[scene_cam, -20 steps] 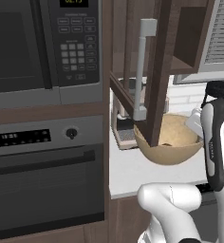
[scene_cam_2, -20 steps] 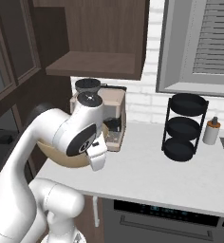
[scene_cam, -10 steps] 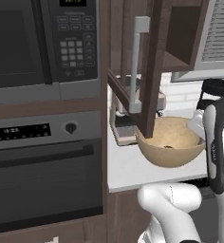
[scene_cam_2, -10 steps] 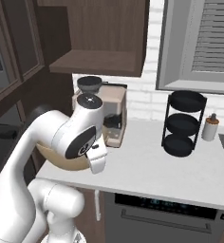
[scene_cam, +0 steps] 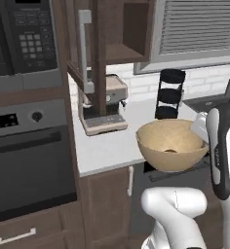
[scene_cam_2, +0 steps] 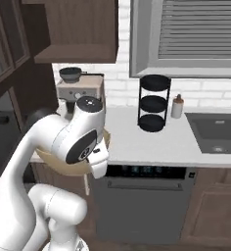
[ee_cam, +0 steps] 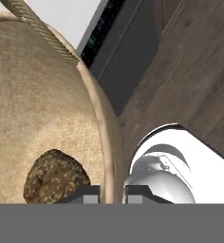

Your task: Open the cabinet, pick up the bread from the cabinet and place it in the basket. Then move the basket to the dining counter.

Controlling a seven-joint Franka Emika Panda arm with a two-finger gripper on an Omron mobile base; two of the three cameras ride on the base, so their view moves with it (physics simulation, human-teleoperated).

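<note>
My gripper (ee_cam: 112, 194) is shut on the right rim of the tan basket (ee_cam: 38, 95), one fingertip inside the rim and one outside. The lumpy golden-brown bread (ee_cam: 54, 178) lies in the bottom of the basket. The basket (scene_cam: 165, 163) hangs in the air at the front edge of the white worktop (scene_cam: 107, 146), over the dark wood floor. Part of the basket (scene_cam_2: 54, 159) shows behind my arm in the right base view. The dark brown cabinet (scene_cam: 131, 29) stands open, its door and silver handle (scene_cam: 85, 53) swung out. The dining counter is out of view.
A coffee machine (scene_cam: 105, 104) and a black tiered rack (scene_cam: 169, 95) stand on the worktop, a small bottle (scene_cam_2: 176, 107) and a sink (scene_cam_2: 218, 130) further right. The microwave (scene_cam: 19, 39) and oven (scene_cam: 29, 160) are at the left. A dishwasher front (scene_cam_2: 142, 196) is below.
The whole picture has shifted, so the base has driven; the worktop and cabinet now sit further left and away. The basket stays in my grip, now clear of the coffee machine.
</note>
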